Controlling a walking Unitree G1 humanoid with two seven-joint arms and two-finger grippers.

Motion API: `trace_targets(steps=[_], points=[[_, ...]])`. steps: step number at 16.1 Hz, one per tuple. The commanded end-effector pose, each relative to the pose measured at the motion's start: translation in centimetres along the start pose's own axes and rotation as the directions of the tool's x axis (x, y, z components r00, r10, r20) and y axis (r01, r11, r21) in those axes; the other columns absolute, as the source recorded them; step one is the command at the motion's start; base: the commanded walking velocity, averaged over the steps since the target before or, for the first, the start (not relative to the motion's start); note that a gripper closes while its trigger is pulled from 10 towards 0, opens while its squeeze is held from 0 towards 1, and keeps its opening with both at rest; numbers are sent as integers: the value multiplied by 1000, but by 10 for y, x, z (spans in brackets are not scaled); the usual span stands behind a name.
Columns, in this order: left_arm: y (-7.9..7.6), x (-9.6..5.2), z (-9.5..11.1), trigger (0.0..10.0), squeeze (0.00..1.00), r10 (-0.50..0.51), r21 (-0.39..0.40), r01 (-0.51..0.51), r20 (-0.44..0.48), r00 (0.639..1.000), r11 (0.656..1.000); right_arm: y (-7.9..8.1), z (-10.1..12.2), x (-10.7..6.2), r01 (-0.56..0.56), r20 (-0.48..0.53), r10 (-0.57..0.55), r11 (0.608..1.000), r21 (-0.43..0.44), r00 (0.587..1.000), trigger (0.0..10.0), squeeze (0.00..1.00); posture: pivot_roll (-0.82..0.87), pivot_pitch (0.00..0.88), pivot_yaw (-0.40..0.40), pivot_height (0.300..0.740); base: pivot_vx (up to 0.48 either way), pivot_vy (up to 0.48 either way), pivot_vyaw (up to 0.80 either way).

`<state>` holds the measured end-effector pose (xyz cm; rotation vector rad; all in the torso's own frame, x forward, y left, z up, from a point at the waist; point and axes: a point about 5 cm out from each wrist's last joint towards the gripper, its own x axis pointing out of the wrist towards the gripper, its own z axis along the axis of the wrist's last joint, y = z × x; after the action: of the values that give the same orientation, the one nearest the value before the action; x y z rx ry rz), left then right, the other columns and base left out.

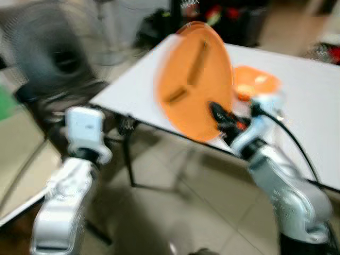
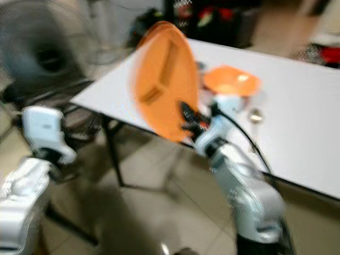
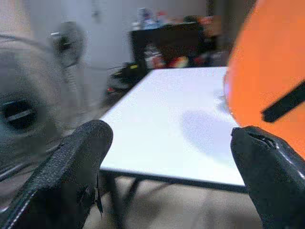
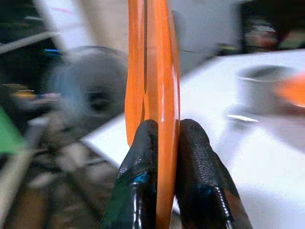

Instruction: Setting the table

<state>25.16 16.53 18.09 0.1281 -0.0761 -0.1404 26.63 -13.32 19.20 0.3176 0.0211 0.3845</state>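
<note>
My right gripper (image 1: 219, 116) is shut on the lower rim of a large orange divided plate (image 1: 195, 79), holding it upright on edge over the near edge of the white table (image 1: 297, 111). The right wrist view shows both fingers (image 4: 138, 181) pinching the plate's edge (image 4: 162, 71). An orange bowl (image 1: 256, 82) sits on the table behind the plate, with a pale cup (image 2: 229, 104) and a spoon (image 2: 256, 115) close by. My left gripper (image 3: 171, 167) stands open raised just off the table's left corner, holding nothing; the orange plate (image 3: 271, 71) lies ahead of it to one side.
A standing fan (image 1: 53, 50) is on the floor to the left of the table. Dark clutter and bags (image 1: 223, 16) stand behind the table's far side. Tiled floor (image 1: 175, 212) lies under the table, whose dark legs (image 1: 128, 159) are near my left arm.
</note>
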Motion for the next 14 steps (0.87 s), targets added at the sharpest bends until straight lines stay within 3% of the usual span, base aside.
trace_targets(steps=[1,3,9,12,14], points=[[4,1,1,10000,0,13,3,-13,-1,1000,1000,10,10,1,-35,50,36,999,-9,998,10000,0,-53,0,31,740,0,0,-800],[0,1,0,10000,0,7,-8,-7,-6,1000,1000,8,7,-2,-14,34,14,1000,-6,999,10000,0,-55,0,32,740,0,0,-800],[-1,2,-1,10000,0,5,-10,-6,-10,1000,1000,4,-3,-5,17,-19,-17,999,28,1000,10000,0,-59,0,28,740,0,356,-800],[3,2,-2,10000,0,26,53,-24,-23,999,998,5,-6,-5,13,-37,-11,999,45,999,10000,0,-57,0,25,740,0,-80,-800],[4,1,-4,10000,0,36,24,-36,-30,999,999,5,-8,-4,8,-54,-6,999,45,999,10000,0,-51,0,22,740,0,-172,-200]])
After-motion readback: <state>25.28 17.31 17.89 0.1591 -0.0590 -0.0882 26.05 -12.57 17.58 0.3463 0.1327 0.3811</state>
